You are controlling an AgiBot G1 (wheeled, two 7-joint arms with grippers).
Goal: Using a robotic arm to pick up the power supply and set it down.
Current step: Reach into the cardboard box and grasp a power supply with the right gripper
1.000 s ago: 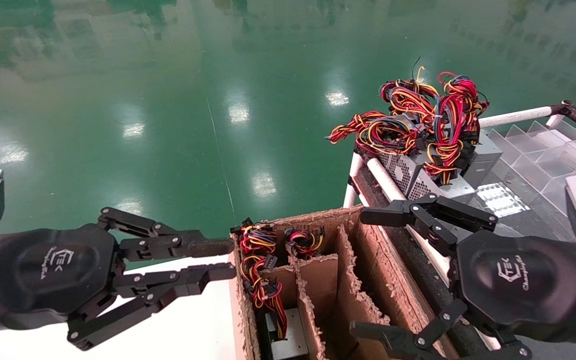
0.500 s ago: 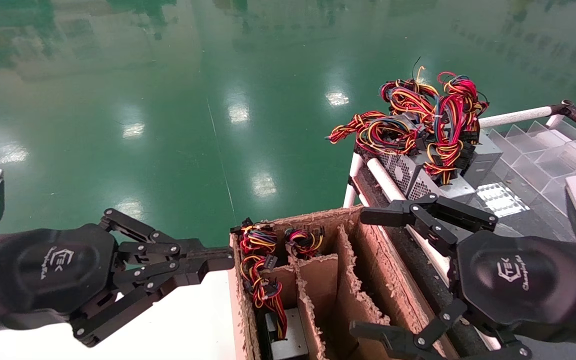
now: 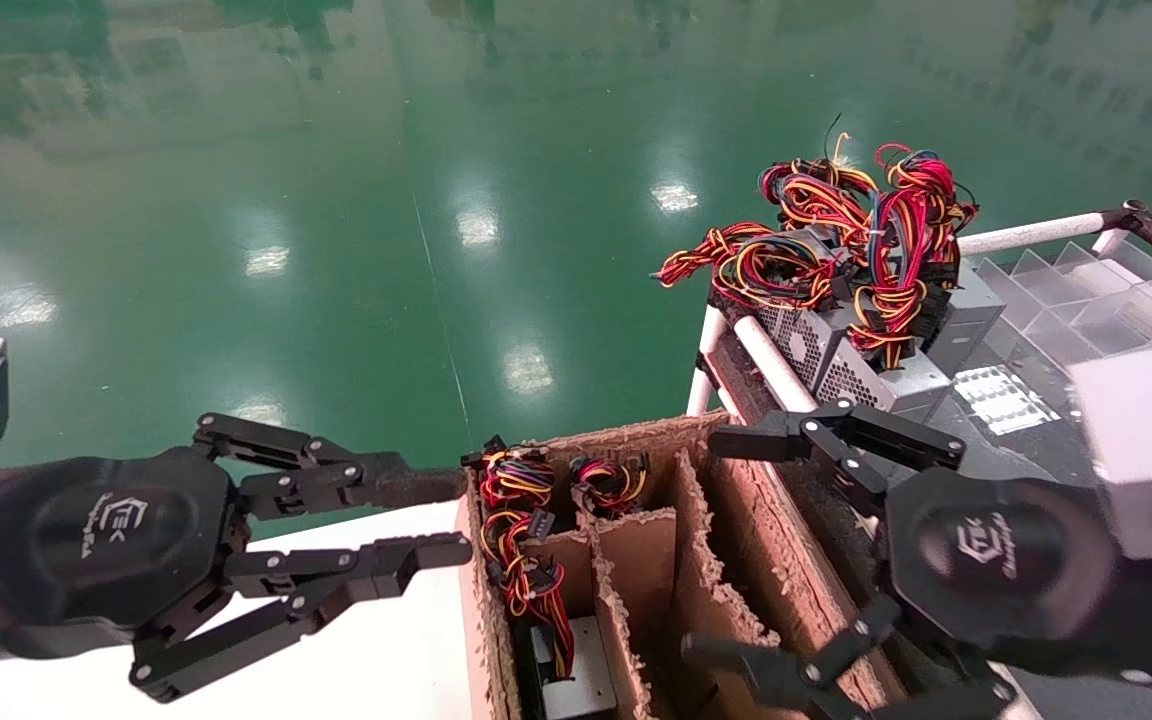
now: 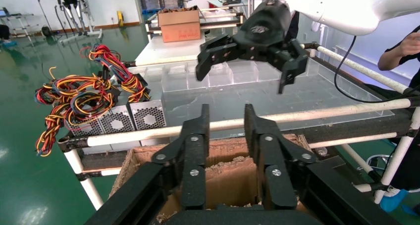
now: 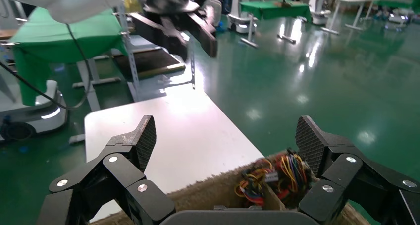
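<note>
Head view: the right gripper (image 3: 736, 545) of the robotic arm (image 3: 1136, 470) is seen spread wide and empty above the right-hand compartments of the cardboard divider box (image 3: 726, 560); nothing is held between its fingers. The left gripper (image 3: 436, 520) is held just beside the box's left wall, over the edge of the white table (image 3: 376, 650), with its fingers parted a little and likewise holding nothing.

The task is judged to be at its start: no power supply has been gripped yet, so the pick, the carry and the set-down all remain. One power supply (image 3: 576, 675) is lodged deep in the box's left compartment, only its grey top being visible under its own wire bundle (image 3: 521, 540), which spills up over the box's far left corner. Which unit is meant cannot be told from the pictures.

Other grey units (image 3: 836, 360) with tangled red, yellow and black wires (image 3: 836, 240) are stacked at the far left corner of the rack (image 3: 766, 360), against its white tube rail, well apart from both grippers. Clear plastic trays (image 3: 1086, 300) are laid out along the rack's right side.

Obstacles are judged to be the narrow, ragged cardboard dividers, which leave little room for wide-open fingers, and the loose wires, which could be snagged or pinched in place of the metal case. The rack's rail runs close along the box's right wall.
</note>
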